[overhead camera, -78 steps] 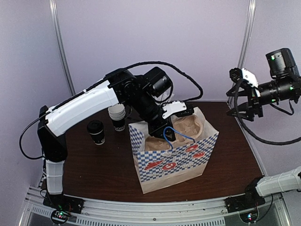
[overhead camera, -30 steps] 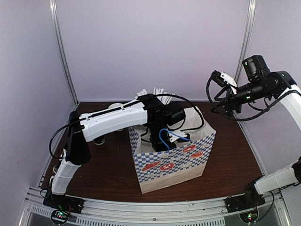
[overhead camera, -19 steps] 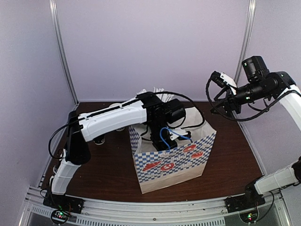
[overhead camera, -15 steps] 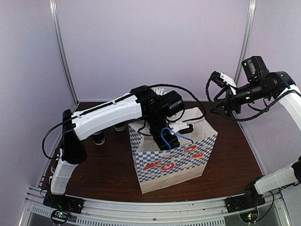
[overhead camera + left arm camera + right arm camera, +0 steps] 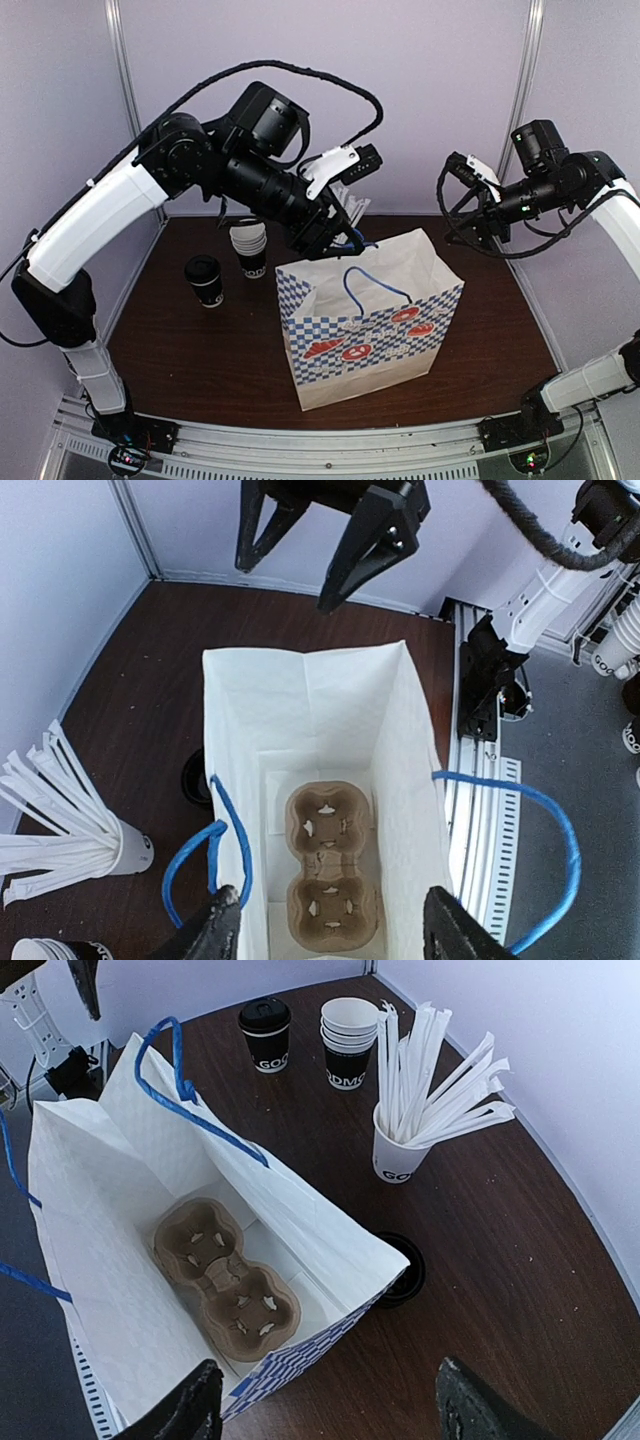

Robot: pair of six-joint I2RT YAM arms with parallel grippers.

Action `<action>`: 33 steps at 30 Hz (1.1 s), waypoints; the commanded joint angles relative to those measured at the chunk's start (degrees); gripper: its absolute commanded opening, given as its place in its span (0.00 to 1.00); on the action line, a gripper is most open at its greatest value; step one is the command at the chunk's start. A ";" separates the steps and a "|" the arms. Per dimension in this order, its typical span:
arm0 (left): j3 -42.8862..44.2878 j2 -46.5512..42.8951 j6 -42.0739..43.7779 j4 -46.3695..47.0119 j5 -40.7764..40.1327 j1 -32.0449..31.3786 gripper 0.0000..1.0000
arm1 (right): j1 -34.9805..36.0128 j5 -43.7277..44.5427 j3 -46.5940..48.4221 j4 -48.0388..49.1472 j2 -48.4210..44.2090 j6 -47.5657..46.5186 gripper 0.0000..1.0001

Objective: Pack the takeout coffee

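Note:
The takeout coffee (image 5: 204,279), a small black lidded cup with white lettering, stands on the table's left side, also in the right wrist view (image 5: 265,1031). A blue-and-white checked paper bag (image 5: 372,325) stands open in the middle. A brown two-cup carrier (image 5: 329,867) lies flat on its bottom, empty (image 5: 226,1282). My left gripper (image 5: 335,228) hangs open and empty above the bag's rear left corner (image 5: 335,935), well to the right of the coffee. At the right, my right gripper (image 5: 468,203) hovers high, open and empty (image 5: 335,1412).
A stack of lidless black cups (image 5: 250,249) stands just right of the coffee. A white cup of wrapped straws (image 5: 398,1156) and a loose black lid (image 5: 405,1270) sit on the table behind the bag. The bag's blue rope handles (image 5: 205,845) stick up.
My left arm has risen out of the bag and swung up to the left, its jaws opening. The carrier stays in the bag. My right arm has held still over the last second.

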 commanded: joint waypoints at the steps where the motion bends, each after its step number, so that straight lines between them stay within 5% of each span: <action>1: -5.14 -1.11 0.79 2.67 -6.11 1.01 0.65 | -0.48 -2.36 1.28 -0.48 0.94 -1.82 0.72; 15: -8.56 2.78 1.56 2.90 -4.29 6.04 0.63 | 4.26 -15.21 5.21 -10.16 2.53 -10.37 0.71; 27: -5.40 6.22 4.57 3.26 0.60 6.68 0.17 | 6.70 -12.23 3.75 -10.40 0.87 -10.12 0.69; 33: -4.53 5.87 10.19 3.51 -2.02 4.04 0.05 | 4.85 -8.21 3.53 -7.75 0.66 -7.34 0.66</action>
